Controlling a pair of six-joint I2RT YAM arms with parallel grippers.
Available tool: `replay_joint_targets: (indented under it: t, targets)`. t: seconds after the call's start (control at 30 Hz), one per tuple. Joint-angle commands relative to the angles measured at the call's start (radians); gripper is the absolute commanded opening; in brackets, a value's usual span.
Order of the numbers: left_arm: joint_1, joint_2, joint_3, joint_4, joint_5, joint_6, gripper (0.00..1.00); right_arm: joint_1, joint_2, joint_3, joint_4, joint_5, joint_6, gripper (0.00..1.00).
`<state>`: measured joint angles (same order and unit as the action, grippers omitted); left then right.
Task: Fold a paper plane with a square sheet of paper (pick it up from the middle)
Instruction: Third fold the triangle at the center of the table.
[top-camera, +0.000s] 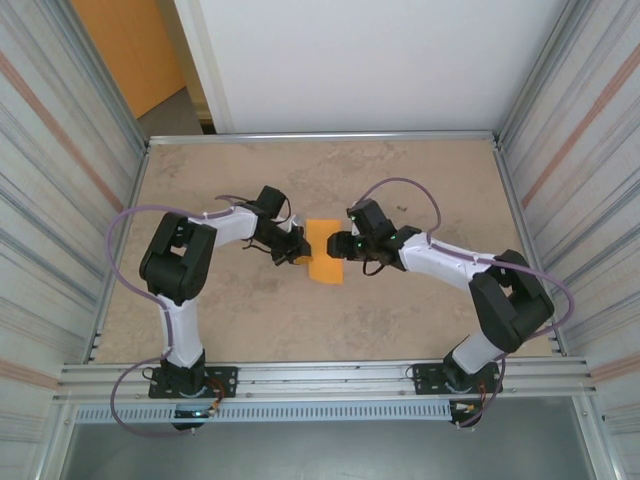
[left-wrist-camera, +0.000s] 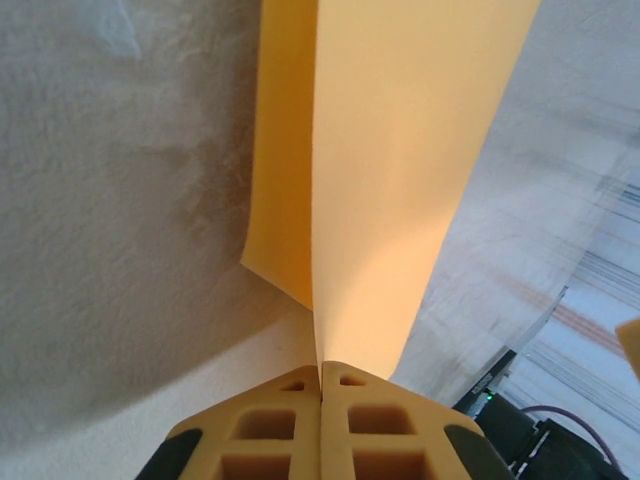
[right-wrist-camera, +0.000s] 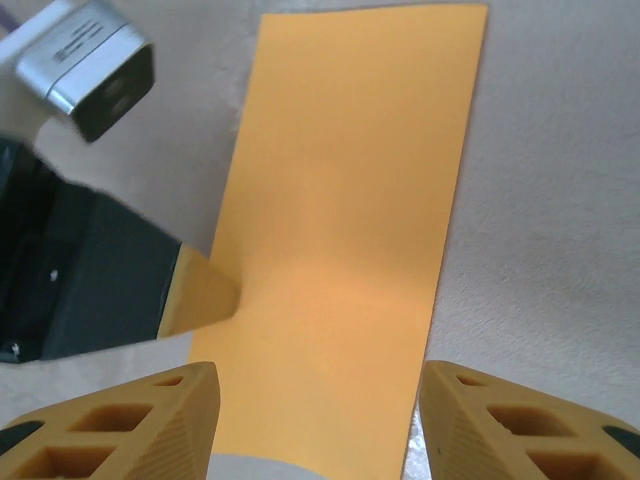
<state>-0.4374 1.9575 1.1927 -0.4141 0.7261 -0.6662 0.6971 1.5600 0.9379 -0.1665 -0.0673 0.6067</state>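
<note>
Thin bright-orange paper sheet (top-camera: 324, 252), folded to a narrow rectangle w/ long edges running roughly front-to-back, sits mid-bench (top-camera: 420, 180) (mottled beige top) btwn the two arms. Left claw (left-wrist-camera: 320, 368) is clamped on it. In the left wrist view the two yellow fingertips meet w/ no gap and the sheet rises straight out of the seam, two layers showing, one splaying off to the left. The top of the sheet is cut off by the frame edge, so its far end can't be seen there. Right claw (right-wrist-camera: 315, 395) stands apart, one yellow finger (right-wrist-camera: 180, 410) each side of the sheet's near end, neither visibly touching it; that near end partly runs off the bottom of the frame. In the same view, a yellow fingertip of the left claw meets the sheet's left edge, black body behind it, and a silver-and-black box (right-wrist-camera: 90, 65) sits top left, partly cropped. Can't tell whether the sheet lies flat on the bench or is lifted a bit. From the top view both claws' tips blur into the dark wrist bodies, and the sheet's left and right edges are partly covered by them.
</note>
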Motion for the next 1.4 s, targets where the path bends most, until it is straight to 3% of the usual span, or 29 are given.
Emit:
replay_joint_targets:
  t: [0.0, 0.27, 0.63, 0.8, 1.1, 1.37]
  targets:
    - [0.006, -0.038, -0.004, -0.009, 0.038, -0.060, 0.02, 0.086, -0.017, 0.029, -0.085, 0.176, -0.166, 0.56]
    - [0.006, -0.032, 0.011, -0.043, 0.032, -0.080, 0.02, 0.260, 0.090, 0.087, -0.091, 0.296, -0.272, 0.57]
    - [0.009, -0.029, 0.016, -0.048, 0.035, -0.094, 0.02, 0.291, 0.218, 0.121, -0.054, 0.327, -0.354, 0.57]
    - [0.008, -0.031, 0.020, -0.066, 0.029, -0.084, 0.03, 0.291, 0.208, 0.113, -0.036, 0.347, -0.396, 0.40]
    - [0.008, -0.029, 0.024, -0.072, 0.027, -0.081, 0.03, 0.291, 0.172, 0.091, -0.022, 0.364, -0.428, 0.28]
    - [0.028, -0.055, 0.017, -0.076, 0.021, -0.087, 0.13, 0.277, 0.164, 0.085, -0.029, 0.253, -0.445, 0.07]
